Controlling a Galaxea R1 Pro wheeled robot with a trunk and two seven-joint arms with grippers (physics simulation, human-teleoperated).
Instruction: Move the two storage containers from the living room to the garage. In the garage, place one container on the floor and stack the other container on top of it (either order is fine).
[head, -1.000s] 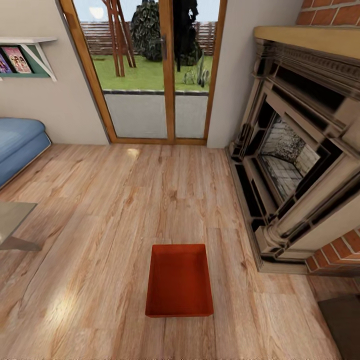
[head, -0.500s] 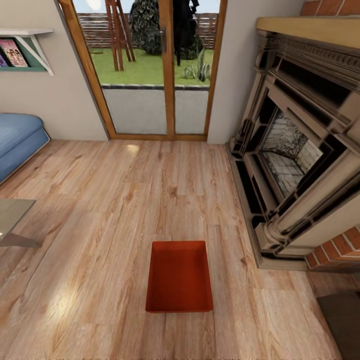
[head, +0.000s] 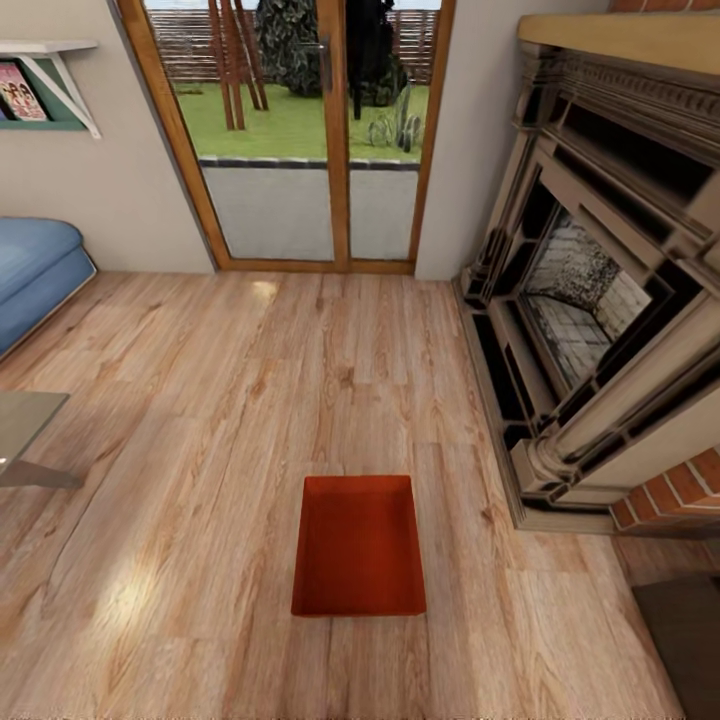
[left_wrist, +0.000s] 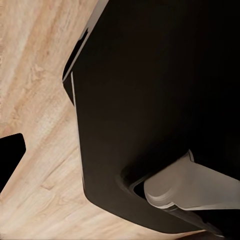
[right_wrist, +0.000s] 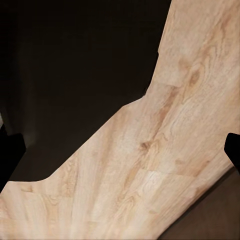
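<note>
Your head view has tilted down slightly, while the storage container (head: 359, 546) lies untouched on the wood-plank floor (head: 200, 400) beside the fireplace (head: 600, 300). Pickup has not begun; both your hands are empty.

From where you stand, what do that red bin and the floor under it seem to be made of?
The storage container looks like matte orange-red plastic: thin, plain, uniformly coloured walls, though the render leaves that open. The floor looks like light varnished wood planks: visible grain, plank seams and a soft glare patch.

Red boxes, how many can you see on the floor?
1. The storage container sits open on the wood-plank floor, ahead of the robot, left of the fireplace and nearer than the glass doors. Another may be out of view.
</note>
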